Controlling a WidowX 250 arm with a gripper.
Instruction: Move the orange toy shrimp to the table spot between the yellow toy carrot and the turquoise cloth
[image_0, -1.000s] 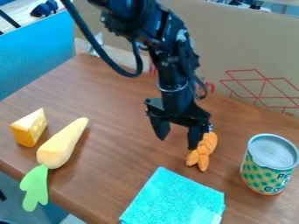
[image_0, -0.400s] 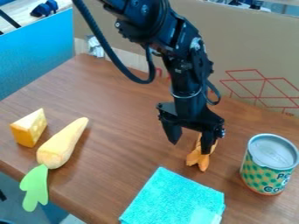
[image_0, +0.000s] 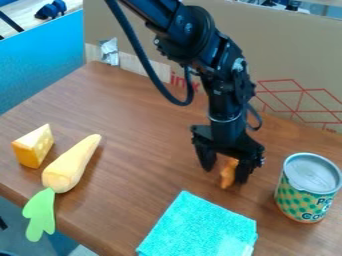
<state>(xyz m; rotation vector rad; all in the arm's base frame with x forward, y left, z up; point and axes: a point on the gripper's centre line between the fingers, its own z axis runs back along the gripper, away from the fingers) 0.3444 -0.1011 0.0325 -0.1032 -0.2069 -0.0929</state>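
My gripper (image_0: 224, 176) is low over the table, right of the middle, its two fingers apart. Between them lies an orange braided piece (image_0: 228, 173), partly hidden behind the gripper. Whether the fingers touch it I cannot tell. Just in front is a folded turquoise cloth (image_0: 199, 227), and to the right stands a tin can (image_0: 308, 188) with a green dotted label.
A pale yellow toy carrot (image_0: 71, 164) with a green top lies at the left, its top reaching over the table's front edge. Beside it sits a yellow cheese wedge (image_0: 33, 146). A cardboard wall (image_0: 294, 55) stands along the back.
The gripper has moved right and slightly down toward the front, so its fingers now stand on either side of the orange piece. The other objects have stayed where they were.
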